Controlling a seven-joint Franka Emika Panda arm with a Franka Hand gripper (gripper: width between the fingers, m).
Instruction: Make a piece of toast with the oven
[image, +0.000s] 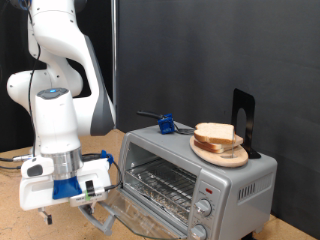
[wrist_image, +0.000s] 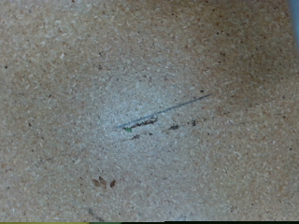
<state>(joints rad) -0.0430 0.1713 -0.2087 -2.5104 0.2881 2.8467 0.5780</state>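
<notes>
The gripper (image: 88, 203) hangs low over the tabletop (image: 15, 222) by the open glass door (image: 140, 215); its fingers are wide apart. Beyond, two stacked slices of bread lie on the wooden plate (image: 222, 155) atop the oven (image: 200, 175).

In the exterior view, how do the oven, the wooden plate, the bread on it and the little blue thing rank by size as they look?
1. The oven, by far the largest.
2. The wooden plate on top of it.
3. The bread slices stacked on the plate, slightly narrower than it.
4. The blue object on the oven's top, smallest; it sits farther back, which may shrink it a little.
</notes>
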